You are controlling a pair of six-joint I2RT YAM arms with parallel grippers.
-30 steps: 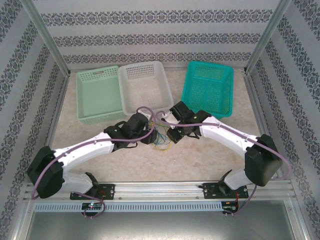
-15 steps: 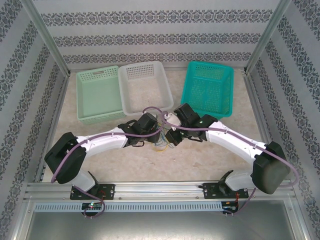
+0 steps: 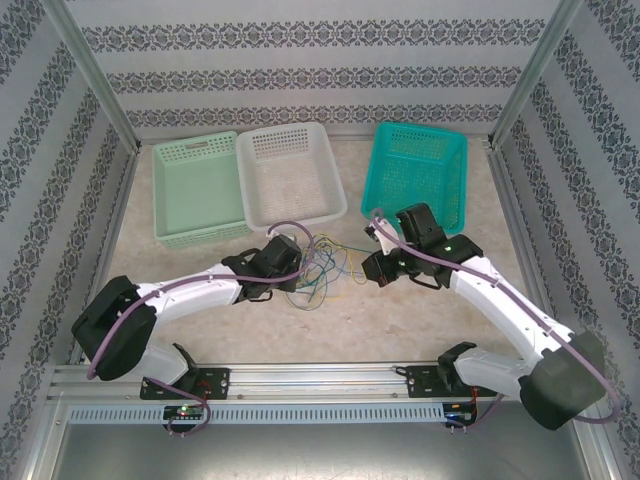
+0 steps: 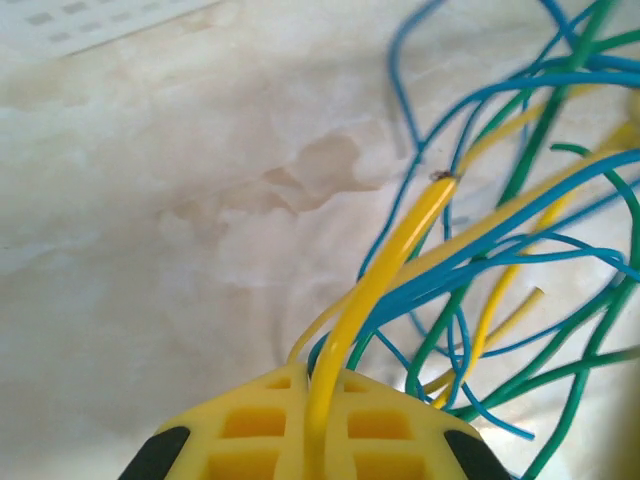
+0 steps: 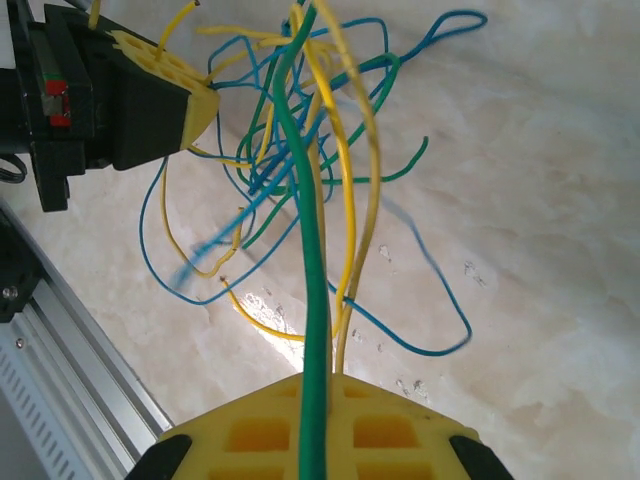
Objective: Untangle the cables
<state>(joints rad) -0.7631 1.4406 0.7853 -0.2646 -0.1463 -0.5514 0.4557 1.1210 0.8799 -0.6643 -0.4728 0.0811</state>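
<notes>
Cables (image 3: 322, 266) gripped on each side.
The left gripper (image 4: 315, 390) is pinching a yellow cable (image 4: 388, 262) and the right gripper (image 5: 314, 395) a green cable (image 5: 311, 250). With separate strands in each, I judge I can draw toward the table's (image 3: 400, 325) left and right edges, opening the tangle at its centre, just before the white basket (image 3: 337, 180), rather than dragging it whole.

Top view high behind, angled down, wrist views close, facing each other across shared cables (image 5: 311, 250)
</notes>
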